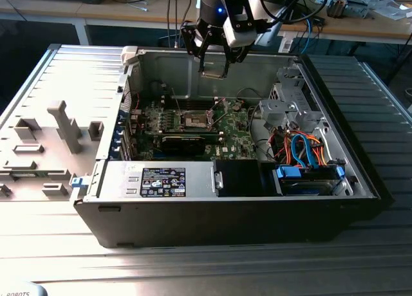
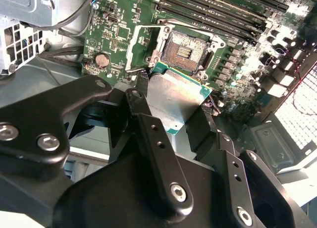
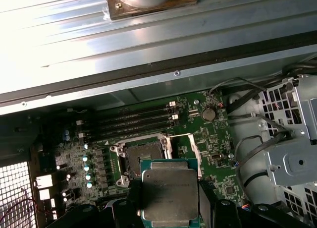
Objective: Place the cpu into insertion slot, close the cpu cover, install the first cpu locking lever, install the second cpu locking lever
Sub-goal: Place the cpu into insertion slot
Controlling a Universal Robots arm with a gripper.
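My gripper (image 1: pixel 214 69) hangs above the open computer case, shut on the cpu (image 1: pixel 214 72). In both wrist views the cpu (image 2: pixel 176 96) (image 3: pixel 170 191) lies flat between the black fingers (image 2: pixel 148 124), its silver-grey top showing. The insertion slot (image 1: pixel 193 120) (image 2: pixel 184 50) (image 3: pixel 143 157) sits bare on the green motherboard (image 1: pixel 235 132), below the held chip and apart from it. The cpu cover (image 3: pixel 192 149) (image 2: pixel 134 45) stands swung open at one side of the socket. Thin locking levers (image 1: pixel 174 101) stick up beside the socket.
The case walls (image 1: pixel 167 64) ring the board. A long black card (image 1: pixel 183 143) lies in front of the socket, and memory slots (image 3: pixel 133 120) lie behind it. A drive cage (image 1: pixel 290 103) and coloured cables (image 1: pixel 302 148) fill the exterior view's right. Grey fixtures (image 1: pixel 61 125) stand outside on the exterior view's left.
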